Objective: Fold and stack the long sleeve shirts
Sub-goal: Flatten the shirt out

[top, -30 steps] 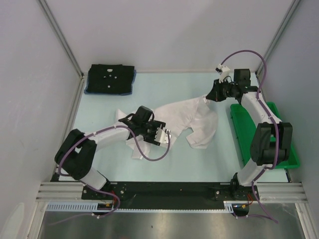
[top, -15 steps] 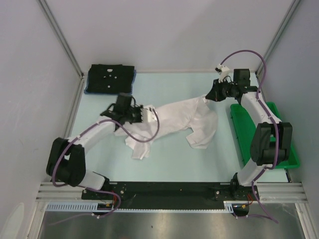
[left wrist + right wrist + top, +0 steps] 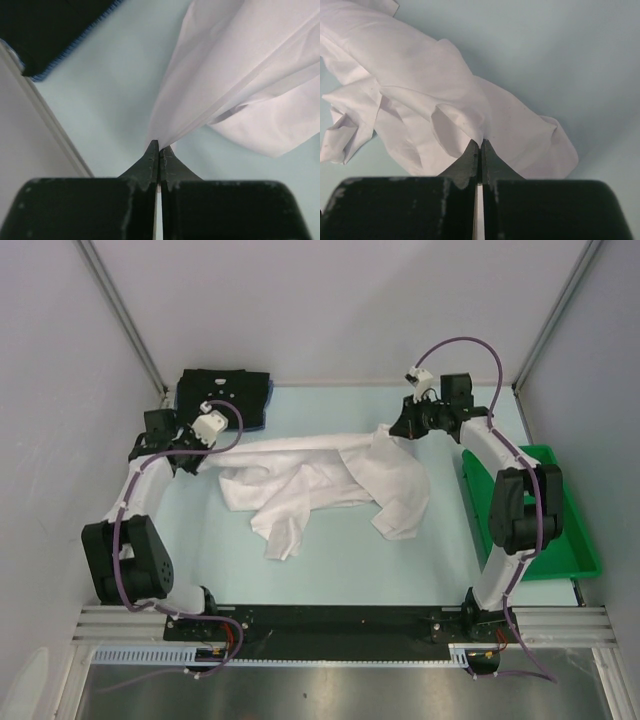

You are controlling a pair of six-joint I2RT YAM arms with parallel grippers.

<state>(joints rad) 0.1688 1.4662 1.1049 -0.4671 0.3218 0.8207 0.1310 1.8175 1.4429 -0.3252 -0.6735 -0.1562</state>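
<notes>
White shirt (image 3: 330, 475), stretched mid-table with its long axis from nine to three o'clock, is pinched at each end: left gripper (image 3: 158, 147) clamped on the nine o'clock end, right gripper (image 3: 480, 145) on the three o'clock end. Three shirts are counted: black shirt (image 3: 222, 395) folded upon blue shirt (image 3: 75, 45) at eleven o'clock. One green tray (image 3: 570, 540) is seen.
</notes>
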